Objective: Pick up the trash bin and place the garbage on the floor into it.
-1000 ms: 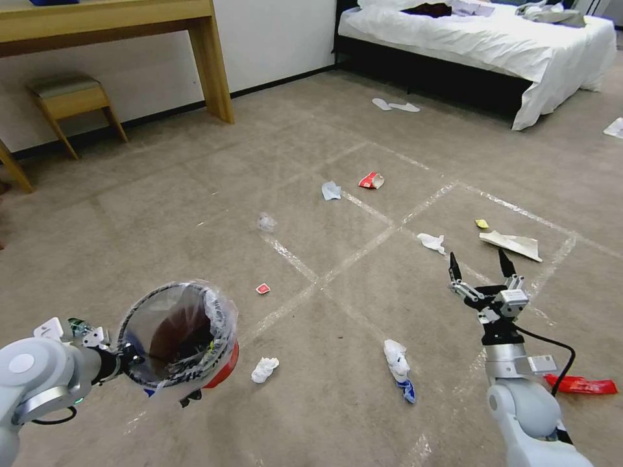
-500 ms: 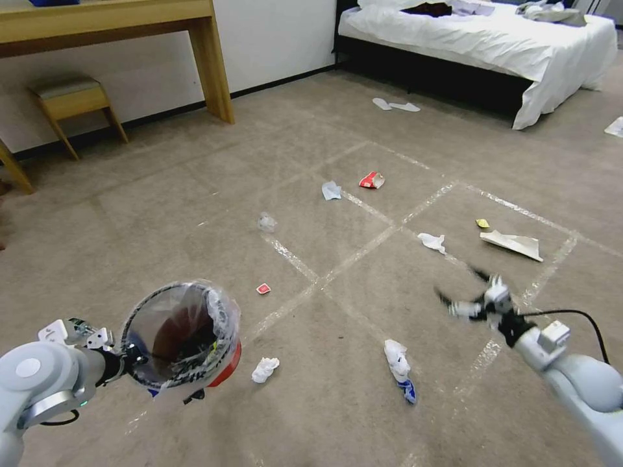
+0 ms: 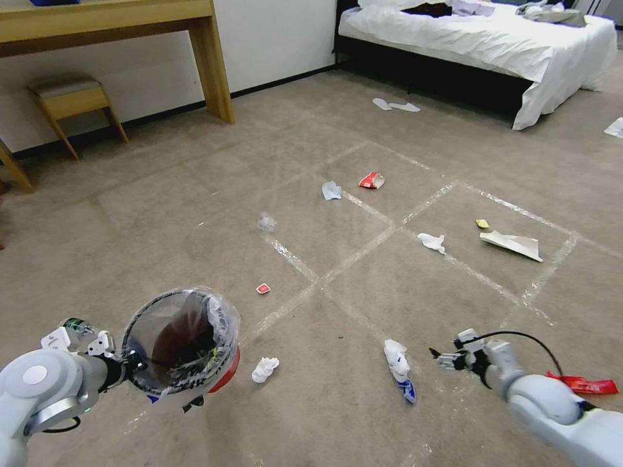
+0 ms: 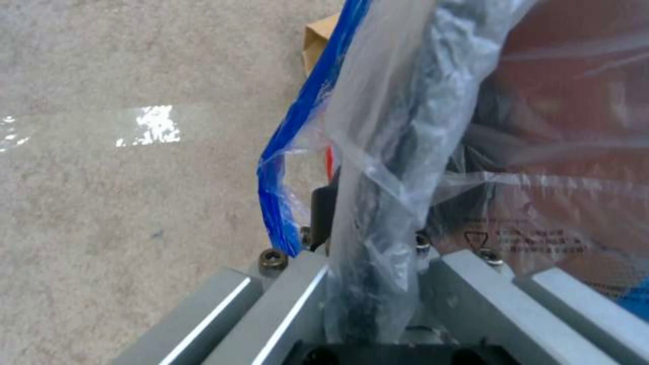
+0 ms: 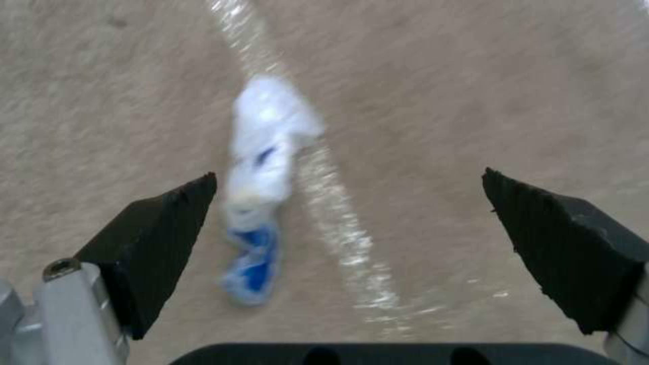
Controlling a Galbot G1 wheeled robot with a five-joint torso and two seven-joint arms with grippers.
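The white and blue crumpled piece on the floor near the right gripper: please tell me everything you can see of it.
The white and blue crumpled piece is a long, twisted wad, soft like tissue or thin plastic; which one I cannot tell. Most of it is white, with a blue end nearer the robot. It lies flat on the carpet floor, beside a shiny tape line. Nothing touches it. The right gripper hovers beside it, fingers spread wide; the wad lies near one finger.

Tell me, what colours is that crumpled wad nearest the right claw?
White with a blue end, clearest in the right wrist view.
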